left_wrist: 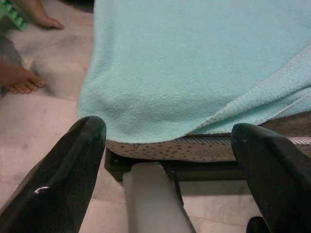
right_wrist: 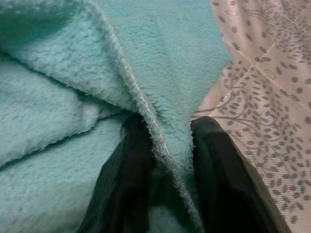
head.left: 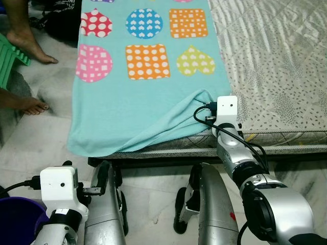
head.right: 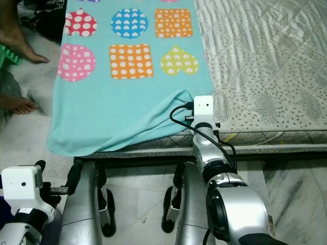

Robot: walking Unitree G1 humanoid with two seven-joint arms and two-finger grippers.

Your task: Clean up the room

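Silver metal arms with black ring joints. Right arm (head.left: 240, 158): rounded silver segments, big black-rimmed elbow joint, white square camera box (head.left: 227, 108) at the wrist, black cables looping from the box down along the forearm. Left arm (head.left: 59, 224): same white box (head.left: 57, 186) with small dark screw dots, black cable plugged at its side, black collar below it. Two silver curved legs (head.left: 104, 209) with black brackets low in the head views. Left gripper (left_wrist: 170, 170): two long glossy black fingers (left_wrist: 63, 179), tapered tips. Right gripper (right_wrist: 167, 165): matching black fingers (right_wrist: 221, 170), matte.
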